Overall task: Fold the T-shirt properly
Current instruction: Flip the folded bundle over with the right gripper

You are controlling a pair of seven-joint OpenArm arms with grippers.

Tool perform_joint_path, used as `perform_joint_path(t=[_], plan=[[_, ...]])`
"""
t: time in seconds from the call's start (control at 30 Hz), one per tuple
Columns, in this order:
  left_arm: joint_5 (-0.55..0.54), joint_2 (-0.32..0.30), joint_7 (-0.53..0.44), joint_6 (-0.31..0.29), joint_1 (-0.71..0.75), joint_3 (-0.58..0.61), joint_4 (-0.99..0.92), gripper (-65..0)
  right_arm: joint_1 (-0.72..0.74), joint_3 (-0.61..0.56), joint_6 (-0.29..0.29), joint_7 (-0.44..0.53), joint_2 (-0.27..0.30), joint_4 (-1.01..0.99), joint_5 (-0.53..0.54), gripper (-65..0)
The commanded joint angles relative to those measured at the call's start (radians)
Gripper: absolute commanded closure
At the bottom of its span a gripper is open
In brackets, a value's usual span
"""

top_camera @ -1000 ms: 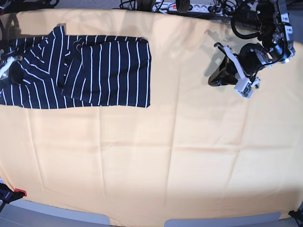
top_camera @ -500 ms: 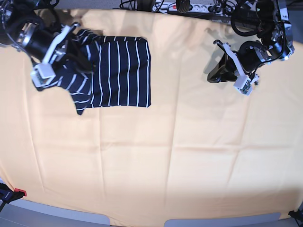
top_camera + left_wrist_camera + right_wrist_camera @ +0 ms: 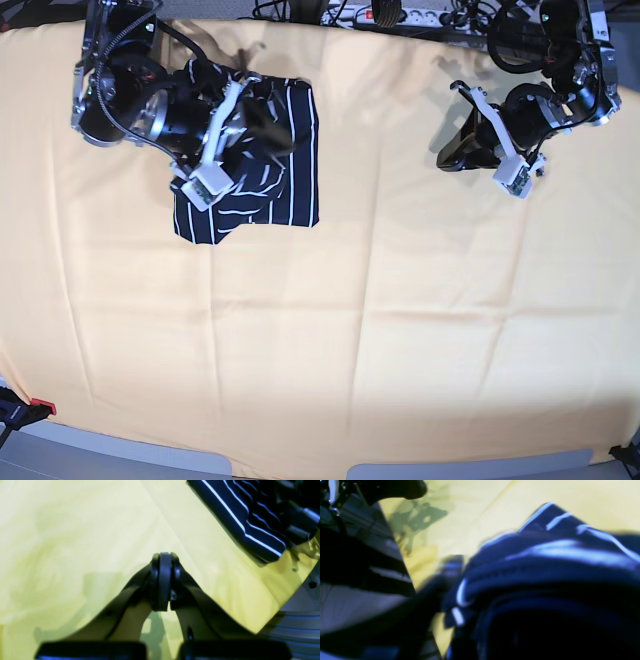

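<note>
T-shirt [image 3: 262, 195] bunched into a compact dark striped rectangle at the far left of the yellow-orange cloth [image 3: 330, 330] covering the worktop. Right gripper [image 3: 268, 125] directly over its upper part, jaws too blurred and hidden to tell whether spread or clamping fabric. Left gripper [image 3: 162, 562] well apart on the other side, above bare cloth, jaws pressed together, holding nothing.

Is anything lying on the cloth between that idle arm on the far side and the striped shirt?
Nothing visible. Between the left gripper and the T-shirt there is only bare yellow-orange cloth. The right gripper is already over the shirt, on its far side from the left one.
</note>
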Motion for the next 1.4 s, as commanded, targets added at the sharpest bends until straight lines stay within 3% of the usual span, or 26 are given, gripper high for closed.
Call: perform_joint_path(t=[0.0,0.03,0.1,0.23,0.5,0.57,0.63,0.67,0.73,0.77,0.87,0.93,1.07,1.2,1.37], plan=[[-0.024,-0.011,-0.019,0.000,-0.006,-0.007,0.014,0.0,0.016,-0.024,0.009,0.025,0.006,0.011,0.047,-42.0],[-0.024,-0.011,-0.020,0.000,-0.006,-0.007,0.015,0.0,0.026,-0.057,0.009,0.025,0.006,0.011,0.071,-46.2],[-0.024,-0.011,-0.022,0.000,-0.006,-0.007,0.014,0.0,0.058,-0.126,0.009,0.020,0.011,0.011,0.108,-46.7],[-0.023,-0.011,-0.022,0.000,-0.005,-0.007,0.014,0.0,0.135,-0.196,0.009,0.013,0.009,0.011,0.071,-46.7],[-0.024,-0.011,-0.019,-0.001,-0.005,-0.008,0.015,0.0,0.229,-0.179,0.009,0.013,0.014,0.011,0.059,-46.7],[-0.054,-0.025,-0.018,-0.024,-0.005,-0.007,0.015,0.0,0.242,-0.140,0.009,0.014,0.014,0.011,0.054,-45.7],[-0.141,-0.046,0.016,-0.070,-0.005,-0.008,0.017,0.0,0.259,-0.092,0.009,0.018,0.015,0.011,0.054,-37.8],[-0.212,-0.055,0.053,-0.070,-0.005,-0.008,0.019,0.0,0.266,-0.064,0.009,0.018,0.017,0.011,0.054,-29.7],[-0.359,-0.063,0.141,-0.070,-0.002,-0.007,0.037,0.0,0.274,-0.016,0.009,0.026,0.035,0.011,0.050,-6.5],[-0.418,-0.063,0.180,-0.070,0.000,-0.007,0.047,0.0,0.274,0.006,0.009,0.026,0.047,0.011,0.034,0.0],[-0.483,-0.063,0.214,-0.070,0.003,-0.003,0.076,0.0,0.274,0.035,0.009,0.106,0.093,0.002,-0.065,0.0],[-0.482,-0.063,0.203,-0.070,0.003,0.012,0.098,0.0,0.277,0.034,0.009,0.167,0.128,-0.025,-0.148,0.0],[-0.442,-0.063,0.200,-0.070,0.001,0.114,0.141,0.0,0.310,0.026,0.009,0.190,0.191,-0.119,-0.163,0.0],[-0.285,-0.060,0.150,-0.070,0.000,0.296,0.144,0.0,0.393,-0.008,0.009,0.189,0.238,-0.238,-0.163,0.0],[-0.044,-0.055,0.102,-0.070,-0.003,0.505,0.144,0.0,0.503,-0.148,0.009,0.179,0.278,-0.418,-0.188,0.0]])
